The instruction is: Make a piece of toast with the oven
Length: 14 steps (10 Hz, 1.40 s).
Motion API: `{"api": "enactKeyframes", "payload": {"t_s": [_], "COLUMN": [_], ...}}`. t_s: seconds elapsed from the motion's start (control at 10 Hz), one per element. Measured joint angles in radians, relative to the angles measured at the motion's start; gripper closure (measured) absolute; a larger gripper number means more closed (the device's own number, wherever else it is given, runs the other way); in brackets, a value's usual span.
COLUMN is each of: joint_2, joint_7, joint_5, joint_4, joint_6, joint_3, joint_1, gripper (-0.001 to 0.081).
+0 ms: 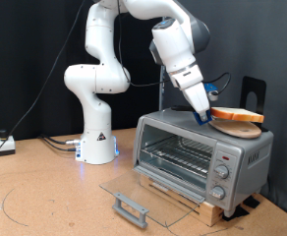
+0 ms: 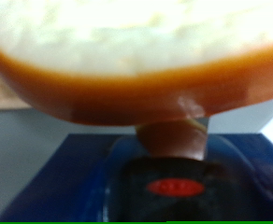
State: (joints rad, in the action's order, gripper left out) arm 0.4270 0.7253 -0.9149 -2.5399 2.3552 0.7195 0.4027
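The oven [image 1: 198, 152] is silver-grey and stands at the exterior view's right, with its glass door [image 1: 148, 192] folded down open and the wire rack showing inside. The piece of toast [image 1: 237, 115] sits above the oven's top right, over a light round board [image 1: 240, 126]. My gripper [image 1: 204, 116], with blue fingers, is at the toast's left edge. In the wrist view the toast [image 2: 136, 56] fills the upper half of the frame, pale face and orange-brown crust, and my fingers hold a black handle below the crust. Both fingers show below the slice.
The oven rests on a wooden base [image 1: 198, 202] on a brown table [image 1: 45, 197]. Two knobs [image 1: 220, 175] sit on its right panel. A black stand [image 1: 254, 90] rises behind the oven. The white arm base [image 1: 96, 138] and cables [image 1: 55, 143] are at the left.
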Motion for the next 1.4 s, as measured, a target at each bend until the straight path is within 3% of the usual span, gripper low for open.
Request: {"api": "enactKeyframes", "payload": {"t_s": [0.4,0.7,1.1,1.4], "joint_2": [0.03,0.024,0.008,-0.009], "joint_7": [0.034,0.03,0.01,0.05], "joint_5": [-0.004,-0.051,-0.075,-0.031], "joint_4": [0.0,-0.013,-0.02,-0.021], "joint_6": [-0.114,-0.065,-0.054,-0.052], "joint_3": [-0.103,-0.111,-0.19,-0.237], "joint_1": [0.003,0.01,0.094,0.16], "gripper": [0.0409,0.0409,0.0409,0.0409]}}
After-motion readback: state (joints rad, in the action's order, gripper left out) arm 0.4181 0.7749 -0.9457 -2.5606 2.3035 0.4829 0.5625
